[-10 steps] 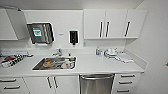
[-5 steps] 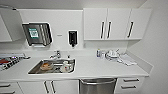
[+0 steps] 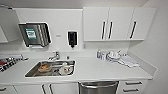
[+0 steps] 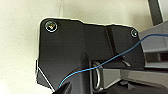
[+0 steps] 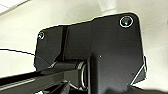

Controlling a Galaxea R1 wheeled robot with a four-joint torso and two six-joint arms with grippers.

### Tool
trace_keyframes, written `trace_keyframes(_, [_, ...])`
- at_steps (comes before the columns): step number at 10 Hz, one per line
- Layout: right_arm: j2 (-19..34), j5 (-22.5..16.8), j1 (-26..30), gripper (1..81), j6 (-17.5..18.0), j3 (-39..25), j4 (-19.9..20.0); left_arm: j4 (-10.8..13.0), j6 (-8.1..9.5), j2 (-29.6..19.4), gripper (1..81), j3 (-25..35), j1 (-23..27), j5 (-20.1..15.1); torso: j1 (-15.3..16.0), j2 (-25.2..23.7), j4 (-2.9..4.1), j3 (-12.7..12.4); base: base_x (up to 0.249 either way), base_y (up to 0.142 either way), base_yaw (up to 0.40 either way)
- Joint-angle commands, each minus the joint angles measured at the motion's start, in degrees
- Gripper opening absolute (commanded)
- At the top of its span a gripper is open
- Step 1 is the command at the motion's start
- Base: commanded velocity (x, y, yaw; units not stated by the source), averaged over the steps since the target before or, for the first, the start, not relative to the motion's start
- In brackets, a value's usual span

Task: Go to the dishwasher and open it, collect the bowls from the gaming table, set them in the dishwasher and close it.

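Camera nearer than before, dishwasher (image 3: 98, 87) cut off below white counter (image 3: 100, 70)

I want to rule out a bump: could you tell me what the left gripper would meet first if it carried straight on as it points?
I cannot say: its fingers are not discernible. Beyond the robot's dark plate, the left wrist view shows a plain pale surface, depth unclear.

No text can be read; the green label on the wall dispenser (image 3: 35, 34) is too blurred.
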State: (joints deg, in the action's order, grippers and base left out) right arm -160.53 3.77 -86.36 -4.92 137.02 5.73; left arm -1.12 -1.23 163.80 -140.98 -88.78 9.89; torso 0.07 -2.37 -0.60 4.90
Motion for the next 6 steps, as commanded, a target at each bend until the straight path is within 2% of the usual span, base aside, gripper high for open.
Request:
trace_keyframes(1, [1.0, -3.7, 2.7, 81.1, -0.3, -0.7, -0.1, 0.3, 0.09, -0.6, 81.1, 0.6, 1.6, -3.2, 0.0, 0.0, 0.0, 0.0, 0.0, 0.0, 0.0])
trace_keyframes(4, [3.1, -4.2, 2.1, 81.1, 0.0, -5.3, 0.0, 0.8, -0.08, -1.7, 81.1, 2.2, 0.9, -3.1, 0.0, 0.0, 0.0, 0.0, 0.0, 0.0, 0.0])
trace_keyframes(6, [10.0, -4.2, 1.7, 81.1, 0.3, -16.2, 0.2, 1.0, -0.09, -6.3, 81.1, 7.8, 0.6, -2.2, 0.0, 0.0, 0.0, 0.0, 0.0, 0.0, 0.0])
